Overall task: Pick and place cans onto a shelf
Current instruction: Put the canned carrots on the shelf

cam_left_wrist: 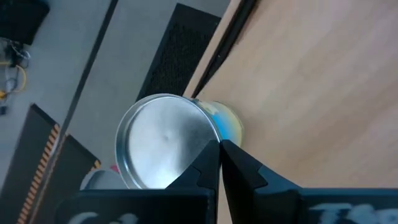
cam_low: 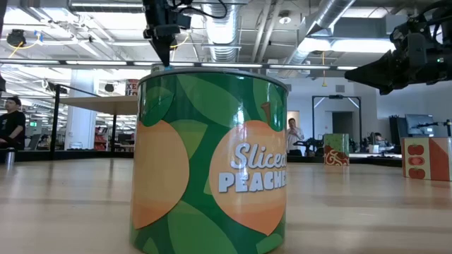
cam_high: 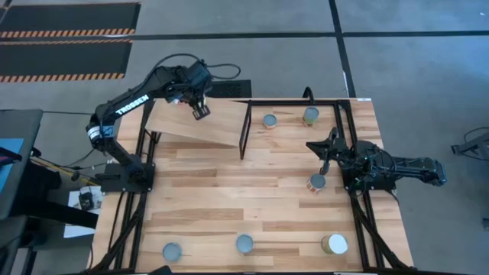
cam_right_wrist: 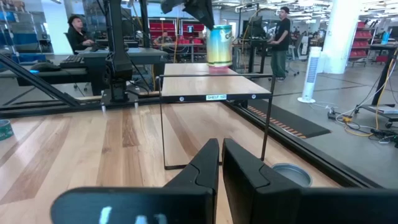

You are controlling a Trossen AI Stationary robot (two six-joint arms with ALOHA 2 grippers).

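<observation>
Left gripper [cam_high: 201, 112] hangs over the middle of the shelf's [cam_high: 206, 131] far part, fingers pressed together just above a can [cam_right_wrist: 219, 43] at the far edge. That can stands upright, long axis vertical, silvery top up; its label is bluish and yellow, the print unreadable. From above, the arm hides it. Right gripper [cam_right_wrist: 221, 143] waits over the table's right side, fingers together on nothing. A green peaches can [cam_low: 212, 155] blocks the low view.
</observation>
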